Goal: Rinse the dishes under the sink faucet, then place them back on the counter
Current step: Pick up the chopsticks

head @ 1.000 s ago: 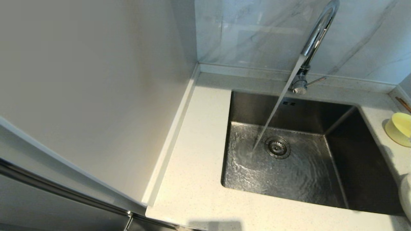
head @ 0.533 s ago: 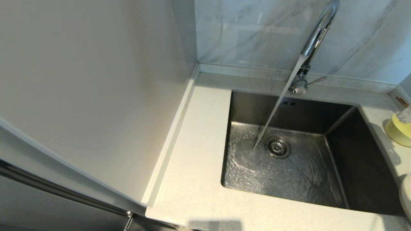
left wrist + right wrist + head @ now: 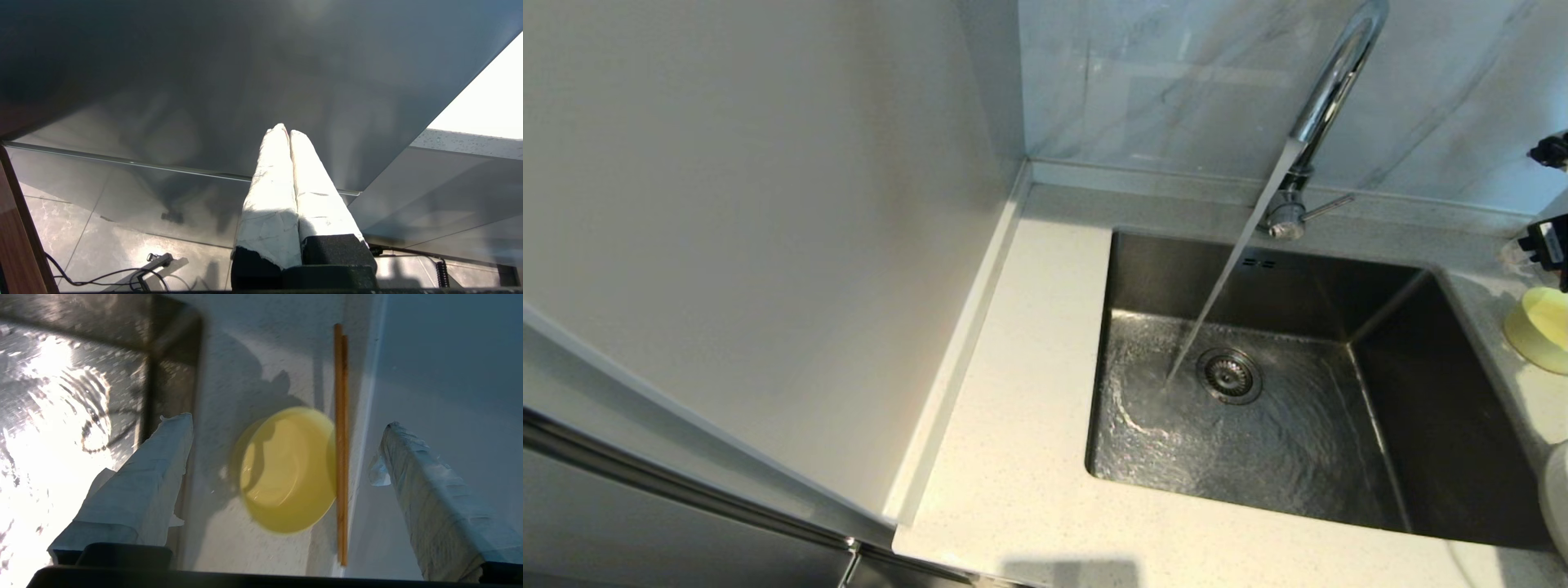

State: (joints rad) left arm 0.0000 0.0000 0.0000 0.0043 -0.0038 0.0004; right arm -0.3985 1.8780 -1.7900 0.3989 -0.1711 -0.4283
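Two dishes on the desk (image 3: 1029,343), right of the sink (image 3: 1258,425): bowl (image 3: 288,469) sits under the spread-wide right gripper (image 3: 286,457), lined up to grab; faucet (image 3: 1327,90) running; left gripper (image 3: 286,132) parked, closed

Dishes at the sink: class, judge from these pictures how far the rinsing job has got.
Done: the faucet runs, water swirling in the sink. In hand: the right end effector hangs open above the yellow bowl, which sits on the counter beside wooden chopsticks, not gripped. Left: grasping and rinsing the bowl and the plate, then returning both. The left end effector is shut, parked away.
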